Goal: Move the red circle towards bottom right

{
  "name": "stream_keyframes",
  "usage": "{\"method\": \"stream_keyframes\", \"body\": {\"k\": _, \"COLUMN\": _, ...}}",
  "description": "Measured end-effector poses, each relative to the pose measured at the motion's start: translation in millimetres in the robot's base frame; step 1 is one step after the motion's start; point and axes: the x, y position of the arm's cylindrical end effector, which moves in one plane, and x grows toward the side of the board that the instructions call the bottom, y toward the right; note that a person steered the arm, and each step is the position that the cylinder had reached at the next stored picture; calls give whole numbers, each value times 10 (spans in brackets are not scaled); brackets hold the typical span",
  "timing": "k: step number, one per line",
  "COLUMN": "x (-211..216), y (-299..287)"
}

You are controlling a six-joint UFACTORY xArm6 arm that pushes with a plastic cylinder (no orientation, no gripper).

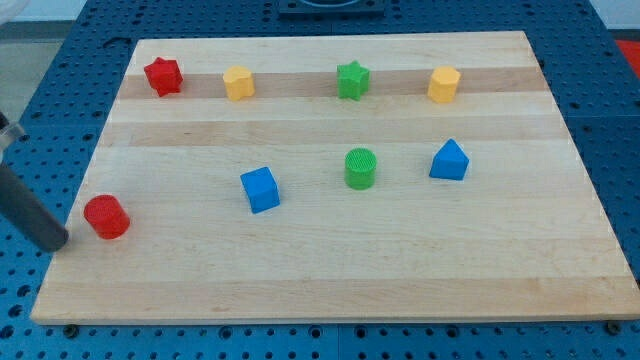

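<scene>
The red circle point(106, 217) sits near the board's left edge, low in the view. My rod comes in from the view's left edge, and my tip point(58, 243) rests just left of and slightly below the red circle, a small gap apart from it. The wooden board point(400, 280) stretches away to the right.
A red star point(162, 76), a yellow block point(238, 83), a green star point(352, 80) and a yellow hexagon point(444, 85) line the top. A blue cube point(260, 189), a green circle point(360, 168) and a blue triangular block point(449, 161) stand mid-board.
</scene>
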Motion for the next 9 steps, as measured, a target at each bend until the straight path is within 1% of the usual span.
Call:
{"method": "stream_keyframes", "body": {"k": 1, "x": -173, "y": 158}}
{"method": "stream_keyframes", "body": {"k": 3, "x": -137, "y": 1351}}
{"method": "stream_keyframes", "body": {"k": 4, "x": -173, "y": 1230}}
{"method": "stream_keyframes", "body": {"k": 5, "x": -294, "y": 1249}}
{"method": "stream_keyframes", "body": {"k": 6, "x": -268, "y": 1626}}
{"method": "stream_keyframes", "body": {"k": 7, "x": -59, "y": 2183}}
{"method": "stream_keyframes", "body": {"k": 8, "x": 21, "y": 2746}}
{"method": "stream_keyframes", "body": {"k": 9, "x": -80, "y": 2700}}
